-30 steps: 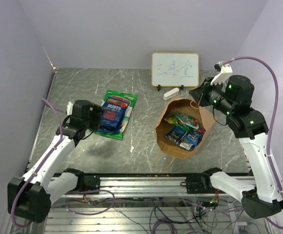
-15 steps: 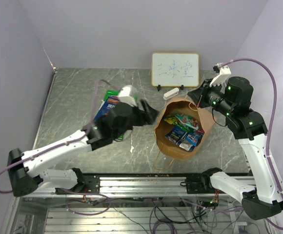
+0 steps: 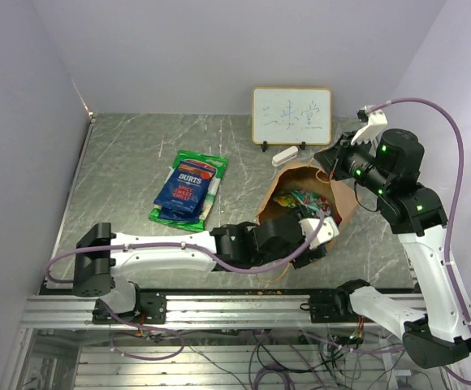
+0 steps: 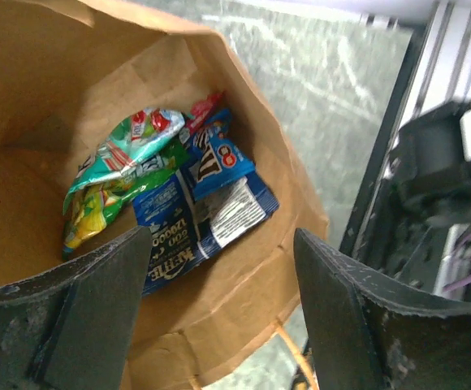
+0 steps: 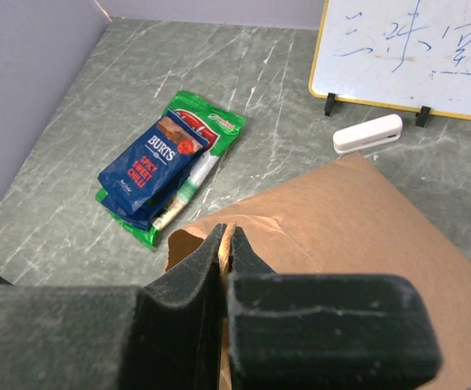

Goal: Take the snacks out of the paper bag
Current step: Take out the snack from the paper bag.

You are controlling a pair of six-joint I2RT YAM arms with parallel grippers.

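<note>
1. The grey marbled counter [image 3: 130, 154] carries every item listed below.

2. The large brown kraft paper bag [image 3: 343, 197] rests on the counter with its mouth open. The left fingers [image 4: 97, 309] stand wide apart at this mouth and hold nothing. The near wall of the bag [image 4: 244, 317] rises between and just below them. The right fingers [image 5: 187, 301] are pressed together and clamped on the far rim of the bag [image 5: 365, 219]. The paper edge runs up into the slit between them.

3. The white wood-framed whiteboard [image 5: 414, 49] stands beyond the right fingers, past the bag.

4. The green glossy chip bag [image 5: 211, 130] lies flat on the counter, outside the paper bag and well to the left of the right fingers. The dark blue "Burts" bag [image 5: 150, 166] lies on top of it.

5. The remaining snacks lie inside the bag, ahead of the left fingers. A teal-and-red packet [image 4: 126, 146] lies farthest in, with a yellow-green packet [image 4: 85, 215] toward the left finger. Overlapping blue packets [image 4: 211, 207] lie nearest, between the two fingertips. No object obstructs them.

6. The small white oblong block [image 5: 368, 134] lies between the bag and the whiteboard, beyond the right fingers.
</note>
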